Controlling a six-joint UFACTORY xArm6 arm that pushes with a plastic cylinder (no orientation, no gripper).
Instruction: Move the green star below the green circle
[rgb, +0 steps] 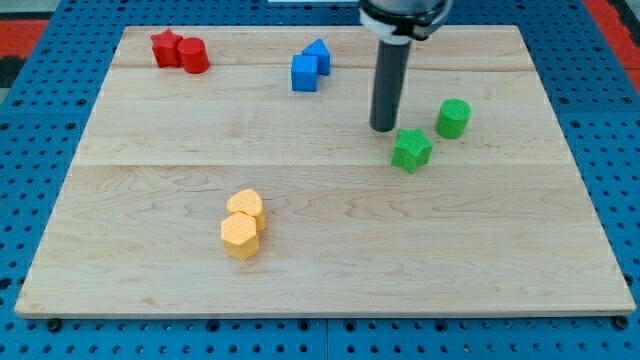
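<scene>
Spanning nearly the whole view, the pale wooden desk (320, 260) lies on a blue perforated base (30, 150). Next in size, the dark rod comes down from the far edge, right of centre, and my tip (384, 129) rests on the desk just to the far left of the green star (411, 149); whether it touches the star I cannot tell. As a tool this rod has no jaws, so it grasps nothing. The green star sits right of centre, just near-left of the green circle (453, 118), the two close but apart. At the left near side, two yellow blocks touch: a yellow hexagon (240, 236) and, just behind it, a rounded yellow block (246, 206). Far centre, a blue cube (304, 73) touches another blue block (318, 53). At the far left corner, a red star (166, 47) touches a red cylinder (194, 55).
</scene>
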